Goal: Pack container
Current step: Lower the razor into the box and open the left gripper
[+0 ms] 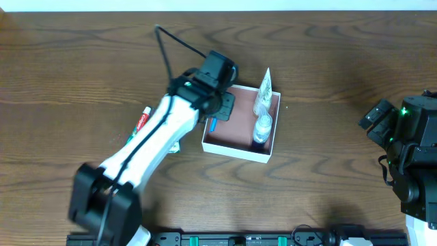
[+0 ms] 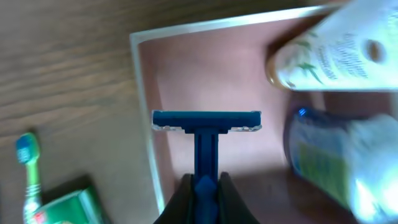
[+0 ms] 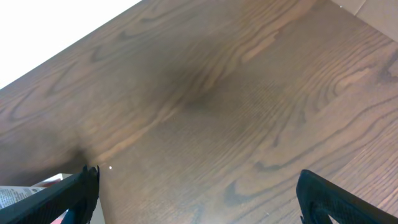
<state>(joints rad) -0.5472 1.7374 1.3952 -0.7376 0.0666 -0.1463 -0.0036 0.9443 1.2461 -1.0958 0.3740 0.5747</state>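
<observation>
Holding a blue razor by its handle, left gripper clamped on it, head just inside the left wall of the container | container mid-table, tube and clear bottle along its right side | toothbrush, green packet outside that wall | right gripper spread wide, far right.

Through the left wrist camera, the white tube and clear bottle are blurred and run off the right edge. The green packet is cropped below. The razor handle's end sticks out past the left gripper fingers.
</observation>
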